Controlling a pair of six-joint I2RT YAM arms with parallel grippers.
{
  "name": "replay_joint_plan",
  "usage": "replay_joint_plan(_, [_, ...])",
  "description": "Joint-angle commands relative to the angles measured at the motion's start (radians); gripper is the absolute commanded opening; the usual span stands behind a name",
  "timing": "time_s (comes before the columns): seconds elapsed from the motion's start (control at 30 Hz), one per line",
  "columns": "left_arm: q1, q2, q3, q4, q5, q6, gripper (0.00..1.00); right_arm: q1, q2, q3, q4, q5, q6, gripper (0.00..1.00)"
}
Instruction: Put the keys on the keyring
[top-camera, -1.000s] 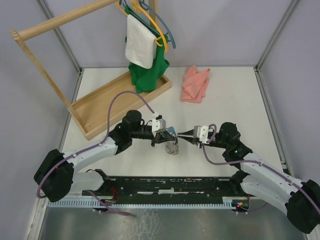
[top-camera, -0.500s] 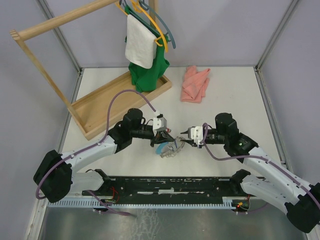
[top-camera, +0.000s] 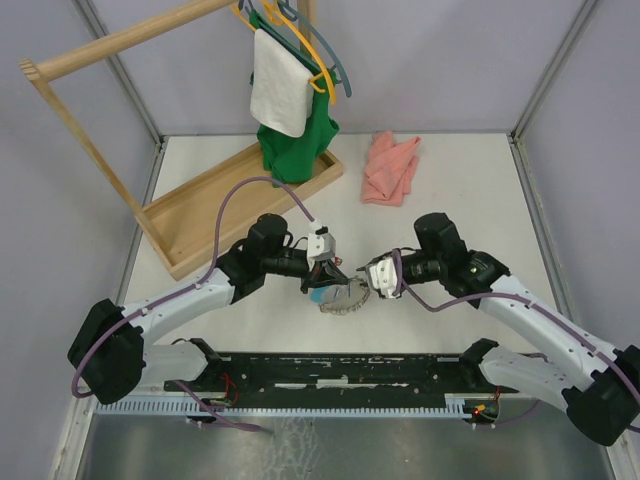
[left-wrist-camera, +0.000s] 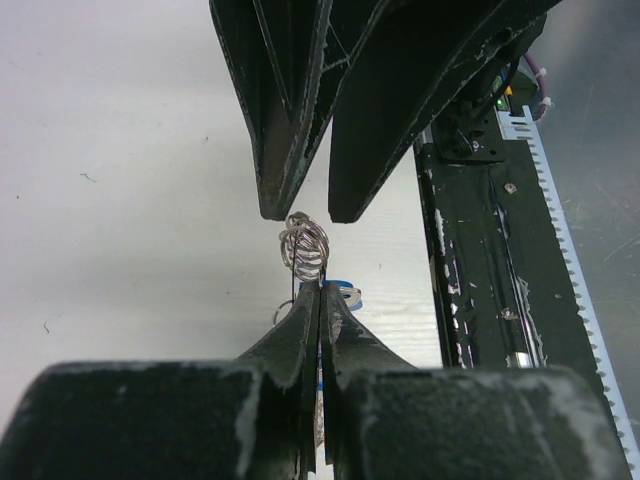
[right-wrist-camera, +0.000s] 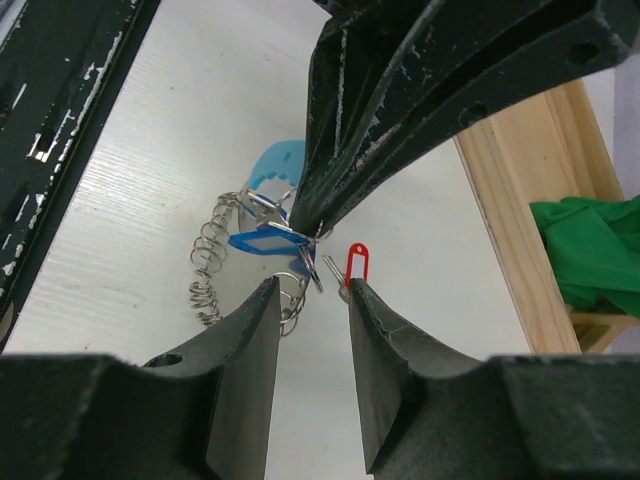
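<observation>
Left end effector (left-wrist-camera: 319, 296) clamped tight on the keyring (right-wrist-camera: 205, 275), near-centre of the bench (top-camera: 470, 190), between the arms. Right end effector (right-wrist-camera: 312, 290) just right of it, fingers apart, tips flanking the keys (right-wrist-camera: 330, 268); blue tag (right-wrist-camera: 265, 241) and red tag (right-wrist-camera: 358, 262) sit at the pinch point.

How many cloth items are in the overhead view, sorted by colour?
White: 1, the towel, hanging.
Green: 1, the garment, hanging behind the towel.
Pink: 1, the cloth, lying crumpled.
Total: 3
</observation>
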Motion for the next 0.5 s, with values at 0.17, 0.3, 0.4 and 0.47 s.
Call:
replay_joint_plan(0.17, [-0.005, 0.002, 0.051, 0.022, 0.041, 0.031, 0.03, 0.05, 0.078, 0.11, -0.113, 0.009, -0.118, 0.38])
replay_joint_plan(0.3, [-0.006, 0.005, 0.052, 0.022, 0.044, 0.031, 0.03, 0.056, 0.089, 0.115, -0.113, 0.02, -0.115, 0.32])
replay_joint_plan(0.4, [-0.008, 0.004, 0.052, 0.021, 0.048, 0.032, 0.03, 0.059, 0.098, 0.123, -0.126, 0.044, -0.115, 0.26])
replay_joint_plan(0.47, [-0.008, 0.003, 0.052, 0.021, 0.049, 0.032, 0.03, 0.059, 0.104, 0.127, -0.133, 0.045, -0.115, 0.23])
